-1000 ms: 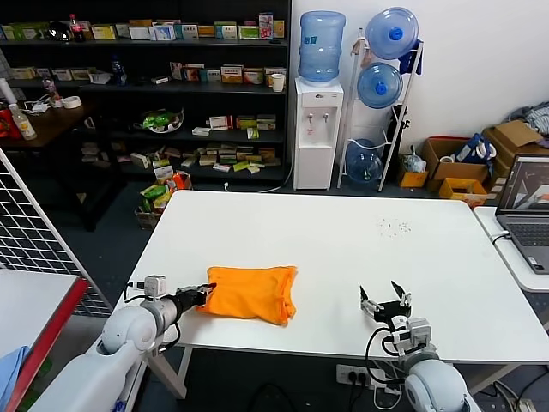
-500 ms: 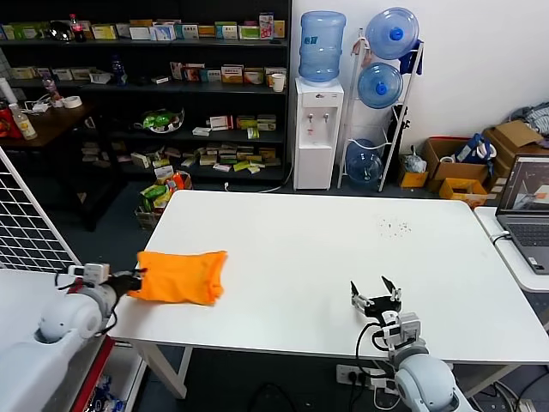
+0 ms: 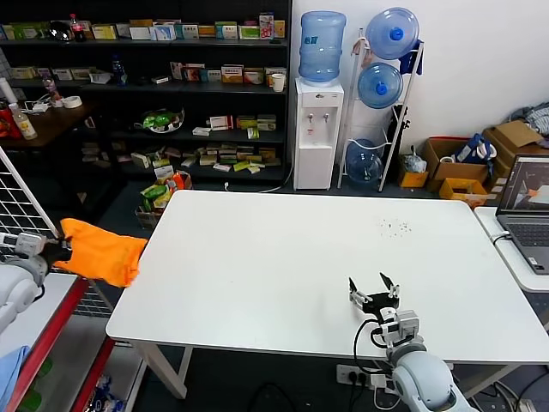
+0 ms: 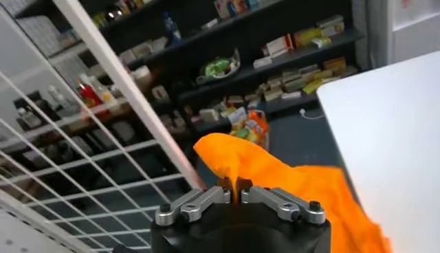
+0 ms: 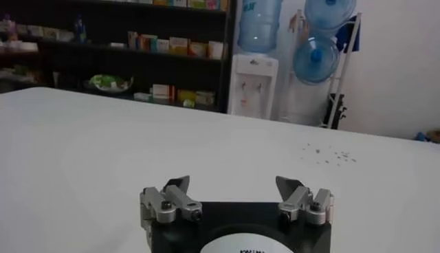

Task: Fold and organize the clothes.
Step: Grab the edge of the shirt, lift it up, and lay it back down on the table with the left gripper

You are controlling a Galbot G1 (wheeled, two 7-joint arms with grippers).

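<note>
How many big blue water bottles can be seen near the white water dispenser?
4: one on top of the water dispenser at, and three in the rack beside it, top, middle and bottom. More could be hidden.

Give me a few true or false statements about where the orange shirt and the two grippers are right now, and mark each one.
1. The orange T-shirt lies flat on the white table. False: it hangs off the table's left edge, held in the air.
2. The left gripper has its jaws shut on the T-shirt. True.
3. The right gripper holds a corner of the T-shirt. False: its jaws are open and hold nothing.
4. The right gripper is over the near right part of the table. True.
5. The T-shirt is near the wire grid panel. True.
</note>
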